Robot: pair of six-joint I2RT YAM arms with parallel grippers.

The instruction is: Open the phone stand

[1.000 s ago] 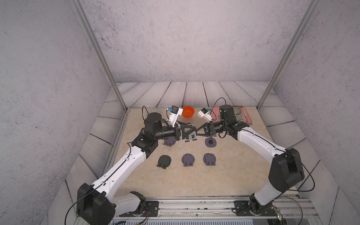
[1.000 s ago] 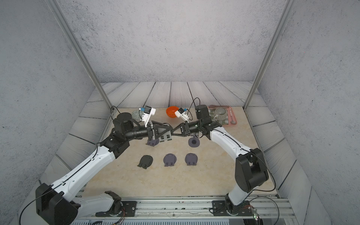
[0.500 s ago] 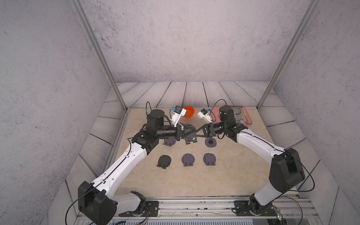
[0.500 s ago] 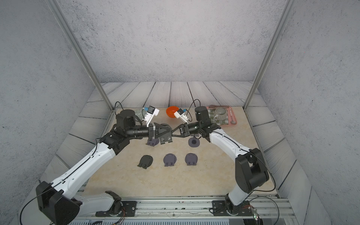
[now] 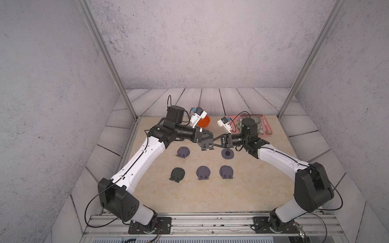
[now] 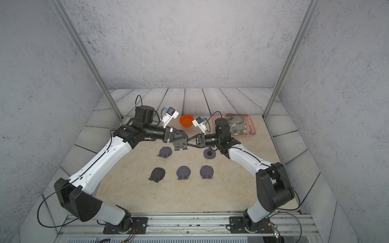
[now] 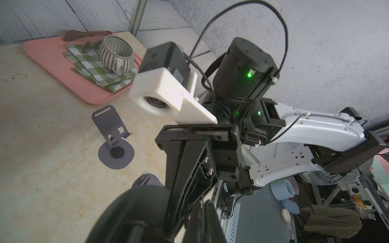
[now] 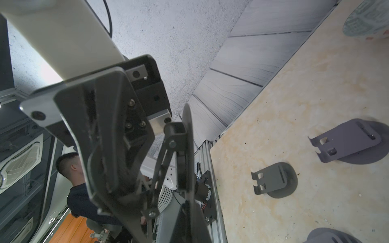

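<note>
A dark grey folding phone stand (image 5: 207, 145) (image 6: 180, 145) hangs in the air over the middle of the table, held between both grippers. My left gripper (image 5: 210, 137) (image 7: 203, 208) is shut on a thin plate of it, coming from the left. Facing it from the right, my right gripper (image 5: 216, 141) (image 8: 188, 208) is shut on another thin plate. In the right wrist view the stand (image 8: 186, 147) shows edge-on with its hinge. The stand's round part (image 7: 130, 210) is a dark blur in the left wrist view.
Several folded stands (image 5: 183, 152) (image 5: 177, 174) (image 5: 203, 172) lie on the table below. An opened stand (image 5: 227, 153) (image 7: 111, 130) stands under the right wrist. An orange bowl (image 5: 203, 121) and a pink tray (image 5: 268, 132) with a mug sit at the back.
My left gripper has shut on the held stand. The right gripper has stayed shut on it and hardly moved.
</note>
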